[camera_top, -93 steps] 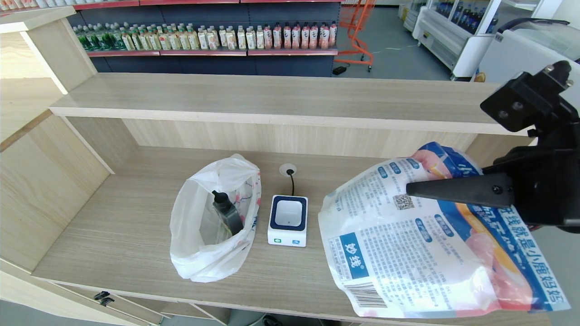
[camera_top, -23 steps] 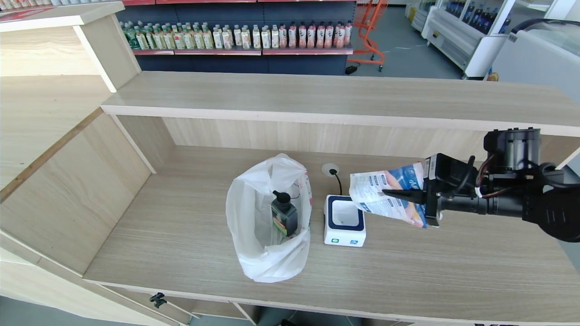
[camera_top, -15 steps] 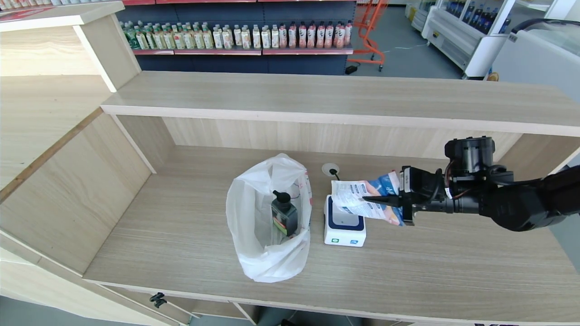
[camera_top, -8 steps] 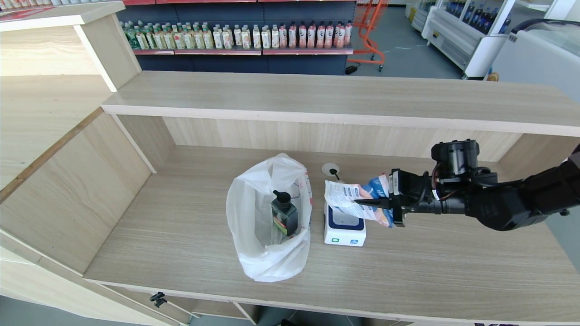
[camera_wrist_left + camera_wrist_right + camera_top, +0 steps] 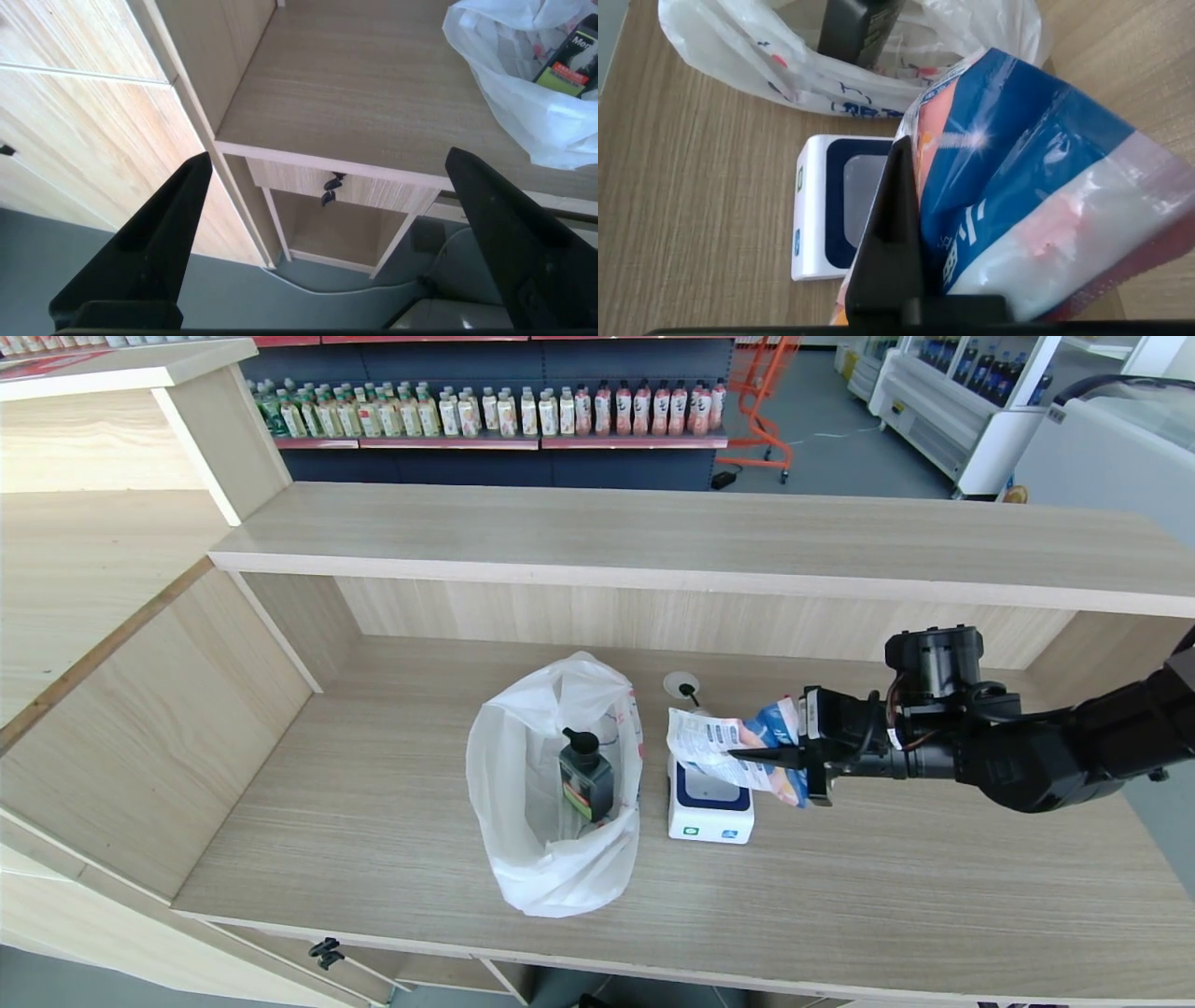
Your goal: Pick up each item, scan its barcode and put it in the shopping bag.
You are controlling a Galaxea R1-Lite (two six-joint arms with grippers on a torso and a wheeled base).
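My right gripper [image 5: 767,756] is shut on a blue, pink and white printed pouch [image 5: 724,747], held level just above the white scanner with a dark blue window [image 5: 709,801]. In the right wrist view the pouch [image 5: 1036,187] hangs over the scanner [image 5: 833,222], one black finger [image 5: 892,233] pressed against it. Left of the scanner stands the open white shopping bag [image 5: 523,784] with a dark pump bottle [image 5: 584,782] inside. My left gripper [image 5: 327,243] hangs open off the counter's front left corner, its fingers wide apart with nothing between them.
The scanner's cable runs to a grommet [image 5: 681,687] at the back of the wooden counter [image 5: 934,896]. A raised ledge [image 5: 653,537] borders the back and a side panel [image 5: 168,728] the left. The bag's edge [image 5: 523,93] lies well away from the counter corner.
Over the last seconds my right arm carried the pouch from close to the camera leftward and down over the scanner. In the last half second it barely shifted. The head camera panned earlier.
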